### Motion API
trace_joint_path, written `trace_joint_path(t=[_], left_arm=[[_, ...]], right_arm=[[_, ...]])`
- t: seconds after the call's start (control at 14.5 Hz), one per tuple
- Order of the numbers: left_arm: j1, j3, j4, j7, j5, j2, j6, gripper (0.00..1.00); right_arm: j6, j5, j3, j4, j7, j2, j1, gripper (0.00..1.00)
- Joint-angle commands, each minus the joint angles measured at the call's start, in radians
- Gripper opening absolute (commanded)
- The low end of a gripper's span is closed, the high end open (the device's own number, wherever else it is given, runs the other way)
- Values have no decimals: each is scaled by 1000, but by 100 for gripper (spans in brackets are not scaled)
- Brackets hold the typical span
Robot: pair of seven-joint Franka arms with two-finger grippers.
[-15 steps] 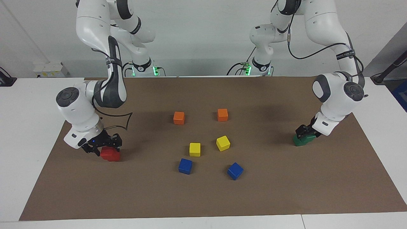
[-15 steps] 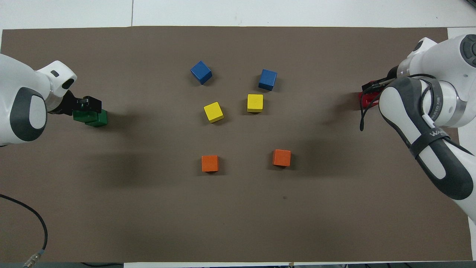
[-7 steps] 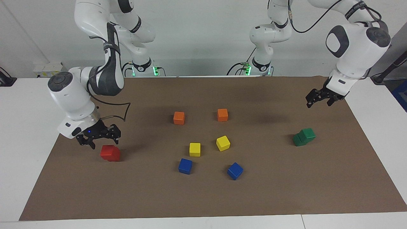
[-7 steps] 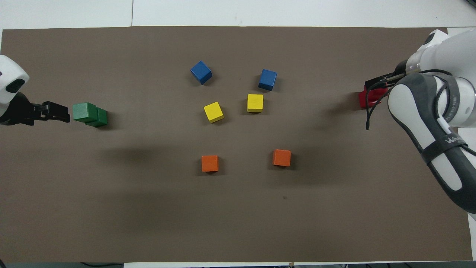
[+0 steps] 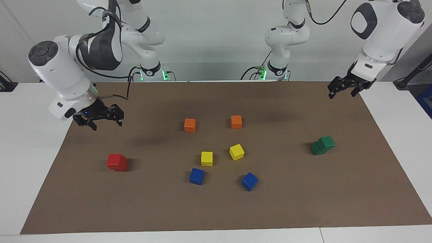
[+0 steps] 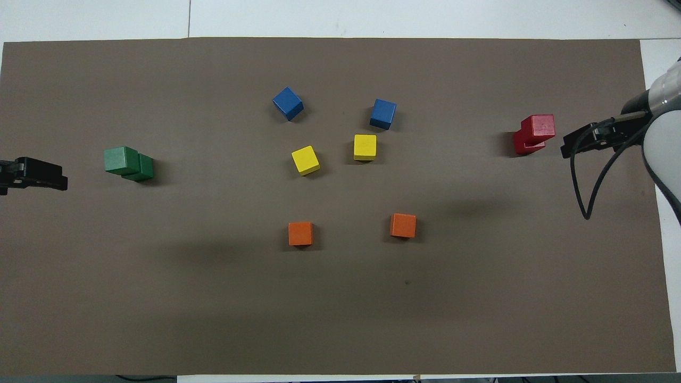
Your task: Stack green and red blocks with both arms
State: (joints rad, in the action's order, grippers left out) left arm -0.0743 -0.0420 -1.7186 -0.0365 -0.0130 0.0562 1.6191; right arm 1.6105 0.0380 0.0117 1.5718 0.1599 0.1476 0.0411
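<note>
Two green blocks [image 5: 323,145] stand stacked, the upper one offset, at the left arm's end of the mat; they also show in the overhead view [image 6: 122,159]. Two red blocks [image 5: 116,162] stand stacked and offset at the right arm's end, and show in the overhead view too [image 6: 537,130]. My left gripper [image 5: 341,95] is open and empty, raised over the mat's edge near the green stack; it shows at the overhead view's edge [image 6: 56,180]. My right gripper [image 5: 107,125] is open and empty, raised over the mat beside the red stack, as the overhead view [image 6: 572,143] also shows.
Between the stacks lie two orange cubes [image 5: 190,125] [image 5: 236,122] nearest the robots, two yellow cubes [image 5: 207,158] [image 5: 236,152] farther out, and two blue cubes [image 5: 196,176] [image 5: 249,181] farthest. All rest on a brown mat [image 5: 303,202] on a white table.
Both grippers let go of the top blocks and rose away from the stacks, toward the table's ends. Both stacks stayed in place.
</note>
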Motion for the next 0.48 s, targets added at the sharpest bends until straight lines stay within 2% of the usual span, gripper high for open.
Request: trace_joint_path(t=[0.0, 0.07, 0.14, 0.28, 0.41], left_arm=[[14, -9, 59, -11, 1, -35, -39, 100], [8, -9, 50, -11, 5, -35, -22, 100], [25, -9, 63, -10, 1, -67, -18, 100], [34, -9, 185, -9, 8, -137, -80, 100], [37, -9, 177, 0, 8, -127, -110, 100]], right_arm=[[-104, 3, -4, -47, -22, -17, 12, 100], [-118, 6, -4, -49, -22, -43, 13, 100], [-129, 2, -4, -47, -23, -66, 11, 100], [-155, -4, -4, -49, -23, -98, 13, 100], [-178, -10, 2, -38, -51, -129, -3, 100]])
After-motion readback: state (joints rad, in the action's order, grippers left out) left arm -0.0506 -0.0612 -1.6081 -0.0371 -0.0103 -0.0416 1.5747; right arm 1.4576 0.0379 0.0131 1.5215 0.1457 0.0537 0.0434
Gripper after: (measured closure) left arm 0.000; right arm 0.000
